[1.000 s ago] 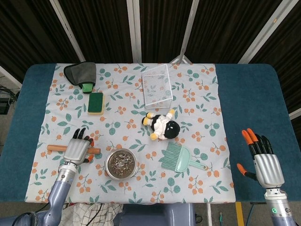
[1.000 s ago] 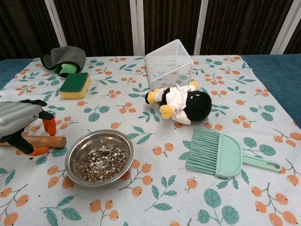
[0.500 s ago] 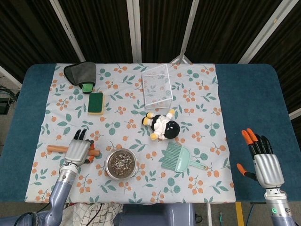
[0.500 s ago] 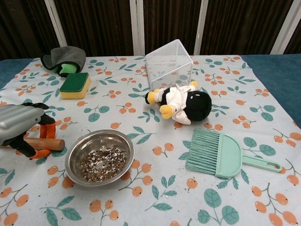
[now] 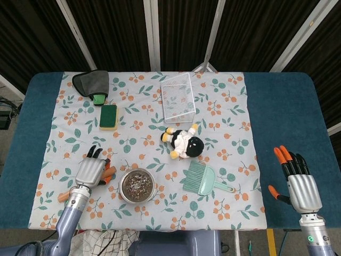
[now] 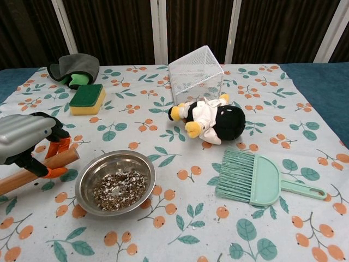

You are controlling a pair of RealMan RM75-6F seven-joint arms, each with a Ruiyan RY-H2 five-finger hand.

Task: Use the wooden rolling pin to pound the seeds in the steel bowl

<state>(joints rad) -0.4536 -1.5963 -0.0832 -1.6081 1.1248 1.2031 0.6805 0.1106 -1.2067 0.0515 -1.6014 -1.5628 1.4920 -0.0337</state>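
- Your left hand [image 6: 24, 139] grips the rolling pin [image 6: 32, 170], tilted, at 9 o'clock of the bowl [image 6: 115, 182].
- Seeds [image 6: 119, 189] lie in the bowl, just beside that hand.
- Your right hand [image 5: 298, 178] holds nothing, fingers spread, at 3 o'clock.
- No writing is readable anywhere.

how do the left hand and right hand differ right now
The left hand grips the wooden rolling pin, fingers curled round it; the right hand holds nothing, fingers extended and apart. The left hand sits over the floral cloth beside the steel bowl; the right hand is off the cloth, over the blue table. Both have silver backs and orange-and-black fingers.
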